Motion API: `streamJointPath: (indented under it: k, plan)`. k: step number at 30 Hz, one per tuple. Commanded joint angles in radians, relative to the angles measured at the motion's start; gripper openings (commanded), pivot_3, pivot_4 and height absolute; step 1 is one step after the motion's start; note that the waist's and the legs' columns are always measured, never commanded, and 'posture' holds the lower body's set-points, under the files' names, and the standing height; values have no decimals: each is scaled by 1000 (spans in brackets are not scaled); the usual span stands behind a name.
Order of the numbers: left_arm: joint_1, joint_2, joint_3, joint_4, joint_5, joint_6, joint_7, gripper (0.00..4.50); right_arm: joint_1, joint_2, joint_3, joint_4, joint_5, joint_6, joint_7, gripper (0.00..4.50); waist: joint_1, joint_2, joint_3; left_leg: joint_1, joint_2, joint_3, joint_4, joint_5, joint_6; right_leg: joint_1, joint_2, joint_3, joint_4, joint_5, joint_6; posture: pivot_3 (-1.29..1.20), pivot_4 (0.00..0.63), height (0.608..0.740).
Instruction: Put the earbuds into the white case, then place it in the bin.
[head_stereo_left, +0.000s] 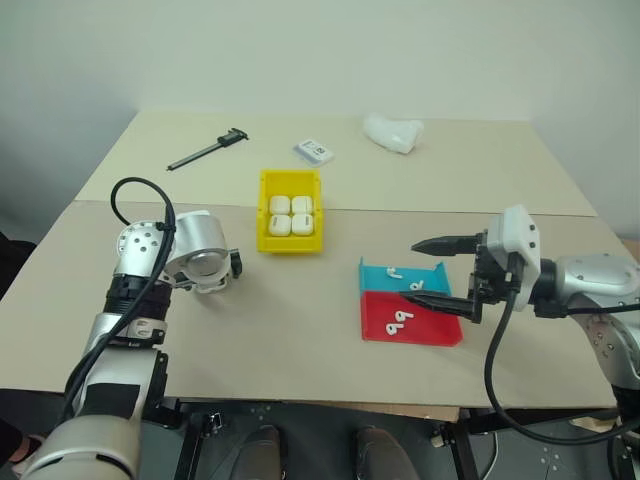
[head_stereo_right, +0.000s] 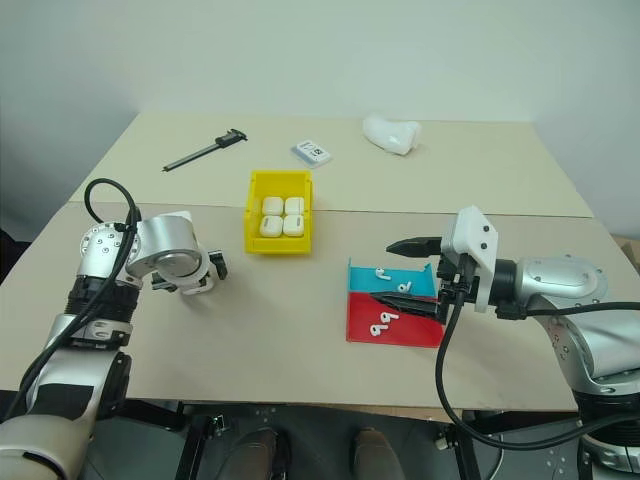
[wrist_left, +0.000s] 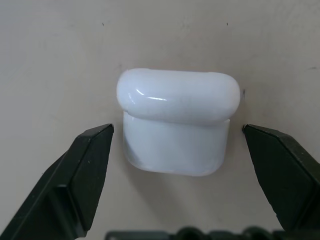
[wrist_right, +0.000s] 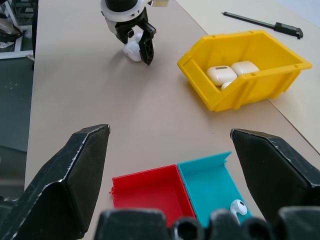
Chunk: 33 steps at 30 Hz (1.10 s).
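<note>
The white case (wrist_left: 175, 130) lies on the table between the black fingers (wrist_left: 85, 170) of my left gripper (head_stereo_left: 218, 278), which points down over it, open and not touching it. The same case (wrist_right: 131, 50) shows under that gripper in the right wrist view. The yellow bin (head_stereo_left: 290, 244) stands mid-table and holds several white cases (head_stereo_left: 291, 214). Earbuds lie in the teal tray (head_stereo_left: 372, 282) and the red tray (head_stereo_left: 435, 325): two in the teal (head_stereo_left: 393, 271), a pair in the red (head_stereo_left: 400, 320). My right gripper (head_stereo_left: 412, 270) hovers open just above these trays, empty.
A black caliper (head_stereo_left: 208, 150), a white-and-blue card box (head_stereo_left: 314, 151) and a white curved piece (head_stereo_left: 393, 132) lie on the far half of the table. Bare tabletop stretches between the left gripper, the bin and the trays.
</note>
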<state>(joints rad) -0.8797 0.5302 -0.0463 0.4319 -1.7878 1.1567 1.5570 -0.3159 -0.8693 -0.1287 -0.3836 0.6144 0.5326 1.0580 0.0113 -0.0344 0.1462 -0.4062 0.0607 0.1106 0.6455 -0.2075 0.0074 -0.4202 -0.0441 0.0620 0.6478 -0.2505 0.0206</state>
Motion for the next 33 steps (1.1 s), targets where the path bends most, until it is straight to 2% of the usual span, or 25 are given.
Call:
streamJointPath:
  k: [1, 8, 9, 14, 19, 22, 25, 28, 31, 33]
  plan:
    - [-30, -7, 34, 16, 47, 30, -13, 4500, -2, 2, -29, -33, 27, 3, -10, 4457, 0, 0, 0, 0, 0, 0, 0, 0, 0, 0, 0, 0, 0, 0, 0, 0, 150, 740]
    - [-26, -34, 80, 24, 93, 86, -24, 4500, 1, 2, -32, -37, 30, 4, -10, 4457, 0, 0, 0, 0, 0, 0, 0, 0, 0, 0, 0, 0, 0, 0, 0, 0, 150, 740]
    - [-27, -36, 85, 23, 99, 96, -29, 4115, 1, 2, -32, -37, 31, 4, -11, 4500, 0, 0, 0, 0, 0, 0, 0, 0, 0, 0, 0, 0, 0, 0, 0, 0, 150, 740]
    - [-21, -48, 117, 16, 125, 116, -24, 2777, 0, 1, -30, -36, 33, 3, -13, 4500, -3, 0, 0, 0, 0, -1, -1, 0, 0, 0, 0, 0, 0, 0, 0, 0, 150, 740]
    - [-3, -41, 143, -1, 133, 143, -20, 2775, -3, -3, -28, -34, 38, 2, -17, 4500, -4, 0, 0, 0, 0, -1, -1, 2, -4, -1, 0, 0, 0, 0, 0, 0, 150, 740]
    - [31, -10, 143, -95, 155, 173, -57, 2775, 3, -7, -34, -33, 39, 1, -17, 4500, -7, 0, 0, 0, 0, -1, -1, 2, -4, -1, 0, 0, 0, 0, 0, 0, 150, 740]
    - [80, 78, 123, -332, 255, 206, -260, 2775, 11, -11, -42, -34, 37, -2, -18, 4500, -14, -1, 0, -1, 0, -1, -2, 3, -5, -2, 0, 1, 0, 0, 0, 0, 150, 740]
    - [141, 171, 168, -507, 344, 158, -513, 2775, 17, -10, -48, -38, 37, -2, -25, 4500, -13, -1, 0, -2, 0, 1, -2, 5, -9, -3, 0, 0, 0, 0, 0, 0, 150, 740]
    - [216, 314, 119, -660, 535, 58, -885, 2775, 26, -8, -51, -44, 36, -5, -28, 4500, -13, 0, 0, -1, 0, 2, -3, 5, -9, -2, 0, 0, 0, 0, 0, 0, 150, 740]
    - [248, 424, 70, -698, 645, -8, -1161, 2775, 31, -5, -52, -51, 36, -7, -33, 4500, -12, 0, 0, 0, 0, 3, -3, 5, -9, -2, 0, 0, 0, 0, 0, 0, 150, 740]
